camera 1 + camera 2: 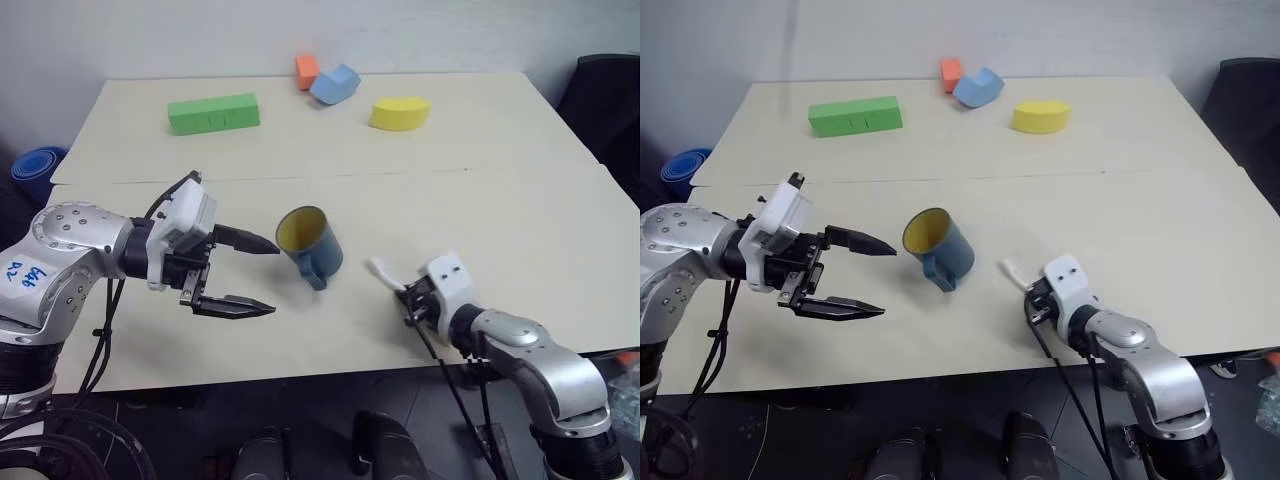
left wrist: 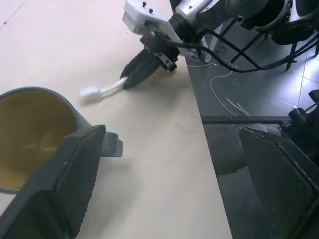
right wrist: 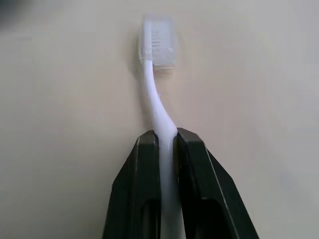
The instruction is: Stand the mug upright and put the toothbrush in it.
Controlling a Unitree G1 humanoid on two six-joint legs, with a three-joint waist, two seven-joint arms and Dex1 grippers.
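Two pincers: right one clamped, left one spread wide.
Right pincer (image 3: pixel 167 142): clenched on the toothbrush (image 3: pixel 158 104), the neck pinched between both fingers, the bristle head sticking out ahead, low over the surface (image 1: pixel 520 200).
Toothbrush handling: likely light, slim, a little springy; smooth plastic could twist or slide in so narrow a pinch. A hold nearer the middle of the handle would probably steady it for lowering into a cup.
Left pincer (image 1: pixel 245 275): released, holding nothing, hovering just beside the mug (image 1: pixel 310 245).
Mug position: standing on its base between the two arms, yellowish mouth facing up, handle down toward the near edge.
Mug handling: rigid, probably light, so it may tip when nudged; the rim or wall looks the surest place to grip for keeping it upright.
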